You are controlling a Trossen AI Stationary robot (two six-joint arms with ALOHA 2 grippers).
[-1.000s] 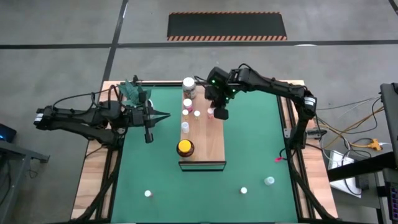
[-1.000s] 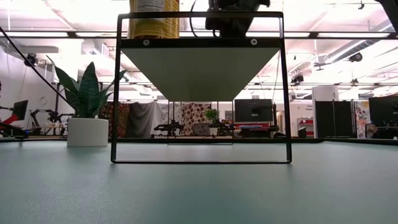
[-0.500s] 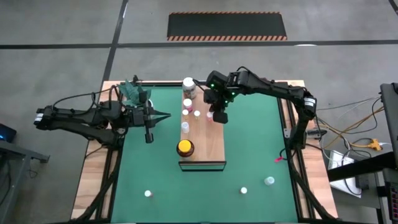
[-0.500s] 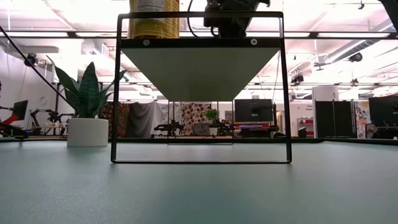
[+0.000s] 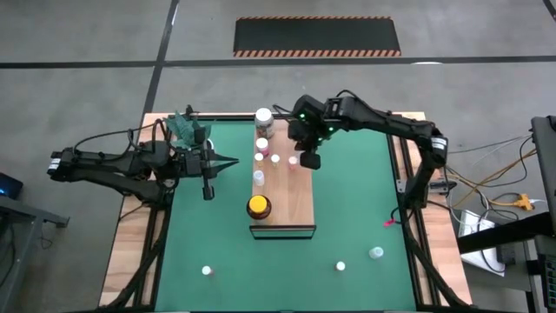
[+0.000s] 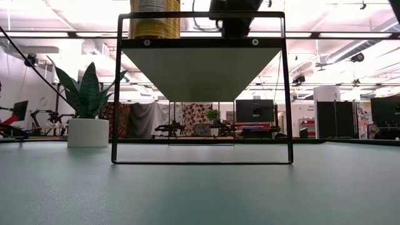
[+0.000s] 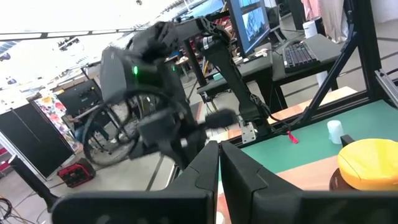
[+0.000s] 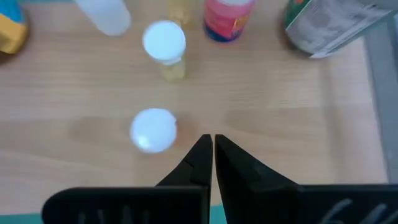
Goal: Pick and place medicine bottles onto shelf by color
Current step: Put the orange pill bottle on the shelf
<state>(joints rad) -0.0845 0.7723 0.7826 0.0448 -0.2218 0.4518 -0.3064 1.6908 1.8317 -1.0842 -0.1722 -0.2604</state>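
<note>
The shelf (image 5: 295,200) is a long wooden board on a black frame at the mat's middle. Its far half carries several small medicine bottles: white-capped ones (image 8: 153,129) (image 8: 165,43), a pink one (image 8: 227,18) and a white-lidded jar (image 5: 263,122). An amber yellow-lidded jar (image 5: 258,206) stands near the shelf's front end. My right gripper (image 8: 208,142) is shut and empty, slanting down over the shelf's far right part (image 5: 309,161), beside the nearest white-capped bottle. My left gripper (image 5: 233,160) is shut and empty, level, left of the shelf.
Three small bottles stand on the green mat near its front: one at the left (image 5: 207,270), two at the right (image 5: 340,266) (image 5: 376,253). A small pink thing (image 5: 388,223) lies at the mat's right edge. A potted plant (image 5: 187,129) stands at the far left corner.
</note>
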